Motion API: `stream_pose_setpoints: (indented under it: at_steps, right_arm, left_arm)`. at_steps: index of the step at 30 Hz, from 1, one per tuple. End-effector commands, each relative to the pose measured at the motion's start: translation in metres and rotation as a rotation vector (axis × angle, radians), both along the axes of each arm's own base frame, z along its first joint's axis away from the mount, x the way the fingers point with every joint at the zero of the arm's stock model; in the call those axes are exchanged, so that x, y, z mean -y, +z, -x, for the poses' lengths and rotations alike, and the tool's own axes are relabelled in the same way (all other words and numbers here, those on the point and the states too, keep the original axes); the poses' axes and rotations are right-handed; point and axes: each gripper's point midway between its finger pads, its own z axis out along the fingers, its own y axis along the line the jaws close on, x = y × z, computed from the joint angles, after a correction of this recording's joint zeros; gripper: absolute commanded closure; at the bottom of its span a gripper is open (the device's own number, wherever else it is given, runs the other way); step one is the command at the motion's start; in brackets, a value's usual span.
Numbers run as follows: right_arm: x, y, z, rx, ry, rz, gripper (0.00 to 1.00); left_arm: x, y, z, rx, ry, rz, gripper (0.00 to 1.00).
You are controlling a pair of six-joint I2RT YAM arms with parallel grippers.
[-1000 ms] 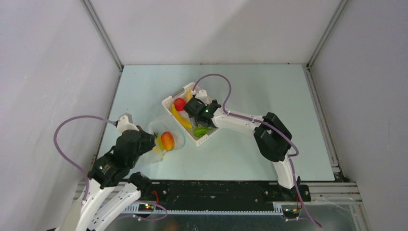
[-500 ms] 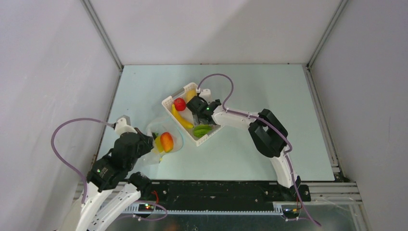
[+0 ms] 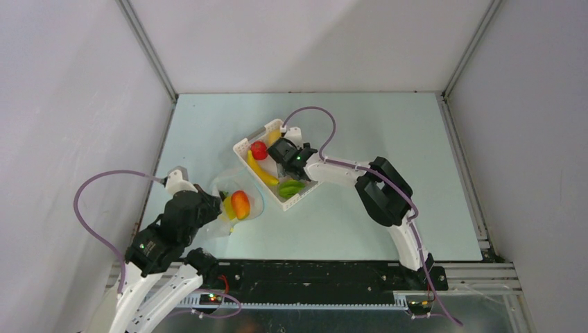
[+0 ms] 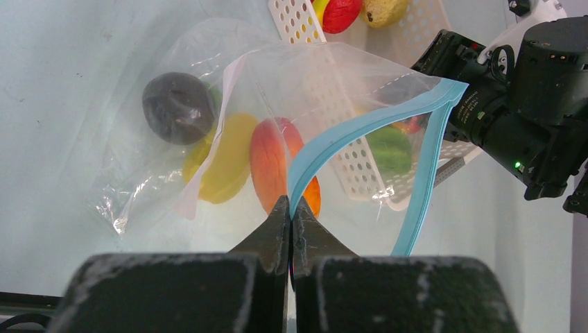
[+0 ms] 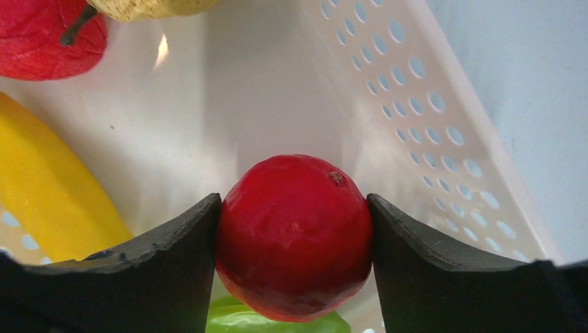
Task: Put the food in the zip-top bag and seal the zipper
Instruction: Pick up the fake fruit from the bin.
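My left gripper (image 4: pixel 291 208) is shut on the light-blue zipper (image 4: pixel 360 128) of the clear zip-top bag (image 4: pixel 208 90), holding its mouth open. Inside the bag lie an orange-red mango (image 4: pixel 274 163), a yellow piece (image 4: pixel 225 159) and a dark round piece (image 4: pixel 179 107). The bag also shows in the top view (image 3: pixel 239 201). My right gripper (image 5: pixel 295 239) is inside the white basket (image 3: pixel 244 147), its fingers closed on a red apple (image 5: pixel 295 232). A green piece (image 5: pixel 236 320) lies under it, a banana (image 5: pixel 48 187) to the left, another red piece (image 5: pixel 48 38) at the back.
The white slotted basket (image 5: pixel 430 111) sits just right of the bag's mouth, holding a banana (image 3: pixel 260 170), a red piece (image 3: pixel 258 150) and a green piece (image 3: pixel 291 187). The enclosure walls stand at the left, right and back.
My right gripper shifted slightly left and deeper within the basket. The left gripper and bag moved a little nearer between the two earlier frames and have held still since.
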Motion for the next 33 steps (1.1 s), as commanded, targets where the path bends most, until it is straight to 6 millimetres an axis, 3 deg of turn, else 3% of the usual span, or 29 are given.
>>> stream_pose_setpoints:
  at_steps: [1, 7, 10, 13, 15, 16, 17, 20, 23, 26, 33]
  right_arm:
    - [-0.005, 0.009, -0.007, 0.038, -0.014, -0.053, 0.34]
    - [0.0, 0.043, 0.0, 0.081, -0.007, -0.088, 0.44]
    - [0.0, 0.076, 0.008, 0.126, 0.016, -0.128, 0.46]
    - [-0.001, 0.101, 0.025, 0.153, 0.049, -0.16, 0.48]
    - [0.0, 0.13, 0.039, 0.187, 0.068, -0.215, 0.48]
    - [0.003, 0.131, 0.046, 0.185, 0.074, -0.22, 0.48]
    - [0.001, 0.15, 0.056, 0.207, 0.094, -0.263, 0.48]
    - [-0.001, 0.169, 0.082, 0.218, 0.151, -0.33, 0.48]
    - [-0.014, 0.204, 0.114, 0.25, 0.267, -0.449, 0.48]
    - [-0.03, 0.222, 0.145, 0.269, 0.377, -0.527, 0.47]
    - [-0.082, 0.233, 0.193, 0.222, 0.585, -0.679, 0.47]
  left_arm:
    - [0.0, 0.009, 0.0, 0.026, -0.005, 0.002, 1.0]
    - [0.001, 0.009, 0.0, 0.028, -0.012, 0.012, 1.0]
    - [0.003, 0.01, 0.0, 0.029, -0.018, 0.019, 1.0]
    - [0.003, 0.01, 0.0, 0.027, -0.015, 0.022, 1.0]
    - [0.003, 0.01, 0.001, 0.024, -0.016, 0.024, 1.0]
    - [0.004, 0.01, 0.001, 0.023, -0.017, 0.026, 1.0]
    - [0.004, 0.01, 0.001, 0.023, -0.02, 0.031, 1.0]
    - [0.006, 0.01, 0.001, 0.021, -0.026, 0.037, 1.0]
    - [0.007, 0.01, 0.001, 0.018, -0.027, 0.041, 1.0]
    - [0.008, 0.011, 0.002, 0.015, -0.028, 0.047, 1.0]
    - [0.013, 0.015, 0.002, 0.021, -0.051, 0.065, 1.0]
